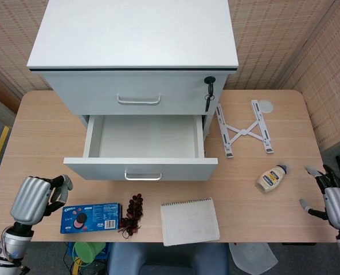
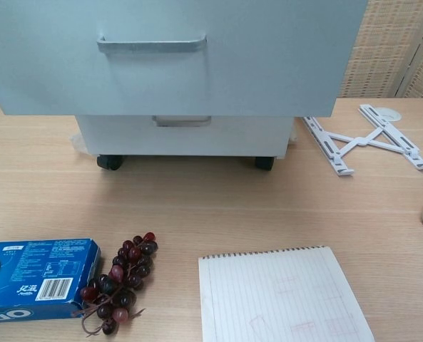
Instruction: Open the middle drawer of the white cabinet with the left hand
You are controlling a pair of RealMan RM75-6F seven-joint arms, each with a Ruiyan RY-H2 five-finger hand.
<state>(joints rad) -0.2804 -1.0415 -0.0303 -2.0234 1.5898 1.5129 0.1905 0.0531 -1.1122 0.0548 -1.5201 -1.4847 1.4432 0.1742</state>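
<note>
The white cabinet (image 1: 135, 34) stands at the back of the table. Its middle drawer (image 1: 141, 167) is pulled out, the inside bare, and the metal handle (image 1: 143, 176) on its front is free. In the chest view the drawer front (image 2: 268, 57) fills the top, with the handle (image 2: 152, 44) on it. My left hand (image 1: 35, 197) is at the table's front left corner, well left of the drawer, holding nothing, its fingers loosely bent. My right hand (image 1: 333, 200) hovers off the table's right edge with its fingers spread and nothing in them.
A blue cookie box (image 1: 91, 217) and a bunch of dark grapes (image 1: 132, 213) lie in front of the drawer, a notebook (image 1: 190, 221) to their right. A mayonnaise bottle (image 1: 271, 179) and a white folding stand (image 1: 244, 130) are at the right. A key (image 1: 208, 91) hangs in the top drawer's lock.
</note>
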